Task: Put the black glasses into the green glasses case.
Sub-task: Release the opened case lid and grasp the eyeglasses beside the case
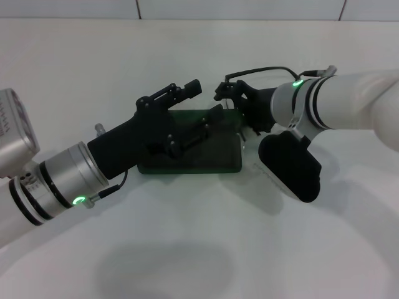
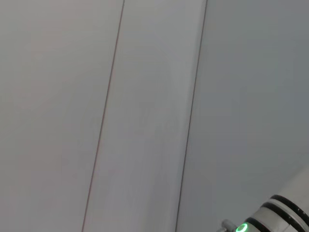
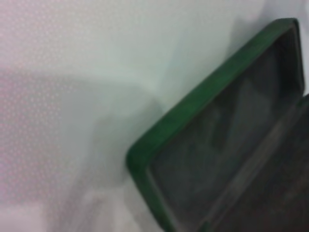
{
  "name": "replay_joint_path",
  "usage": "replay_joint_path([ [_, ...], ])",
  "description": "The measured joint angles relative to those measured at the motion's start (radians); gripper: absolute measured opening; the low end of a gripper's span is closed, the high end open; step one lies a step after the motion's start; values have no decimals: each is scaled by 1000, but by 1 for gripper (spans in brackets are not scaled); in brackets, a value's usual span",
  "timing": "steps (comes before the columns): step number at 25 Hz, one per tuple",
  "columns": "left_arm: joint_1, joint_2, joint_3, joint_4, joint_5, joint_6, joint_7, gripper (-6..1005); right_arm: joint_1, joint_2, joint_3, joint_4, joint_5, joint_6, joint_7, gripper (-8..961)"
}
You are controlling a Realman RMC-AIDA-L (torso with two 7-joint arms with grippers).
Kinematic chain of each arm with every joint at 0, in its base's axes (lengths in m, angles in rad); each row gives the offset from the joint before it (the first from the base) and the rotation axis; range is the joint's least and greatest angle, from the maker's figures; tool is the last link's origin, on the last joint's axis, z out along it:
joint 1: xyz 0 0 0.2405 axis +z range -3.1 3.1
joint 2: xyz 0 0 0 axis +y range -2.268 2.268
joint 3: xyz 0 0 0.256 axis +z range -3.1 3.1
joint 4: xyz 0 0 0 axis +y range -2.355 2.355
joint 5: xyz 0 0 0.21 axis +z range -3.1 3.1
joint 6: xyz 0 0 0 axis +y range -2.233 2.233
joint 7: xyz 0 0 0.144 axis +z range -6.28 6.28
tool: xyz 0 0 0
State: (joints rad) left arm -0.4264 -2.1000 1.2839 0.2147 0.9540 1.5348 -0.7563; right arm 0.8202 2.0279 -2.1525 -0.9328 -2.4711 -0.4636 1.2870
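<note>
the main risk, as i judge it, is that the two arms crowd the same small place: the left end effector (image 1: 187, 115) lies over the dark green rectangular hard glasses case (image 1: 218, 163), and the right end effector (image 1: 232, 99) reaches in at its far right corner, so they could knock each other or push the case along the white bench (image 1: 199, 56). the case sits near the middle of the bench and is open; the right wrist view shows its dark lining. the thin black glasses i cannot find for sure; a thin black loop shows above the right end effector, perhaps a cable. the left end effector is open and does not seem to hold anything; whether the right one is open or holds something, i cannot tell.
</note>
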Motion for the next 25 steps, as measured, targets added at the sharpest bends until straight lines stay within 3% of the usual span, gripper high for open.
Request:
replay_joint_path([
  [15,-6,2,0,1,0,-1,0,649,0,0,-1,4,-1,14,-1,759],
  [19,-5,2,0,1,0,-1,0,649,4,0,-15,4,-12,15,-3,690],
  [25,-6,2,0,0,0,-1,1,649,15,0,-38,5,-14,16,-3,669],
])
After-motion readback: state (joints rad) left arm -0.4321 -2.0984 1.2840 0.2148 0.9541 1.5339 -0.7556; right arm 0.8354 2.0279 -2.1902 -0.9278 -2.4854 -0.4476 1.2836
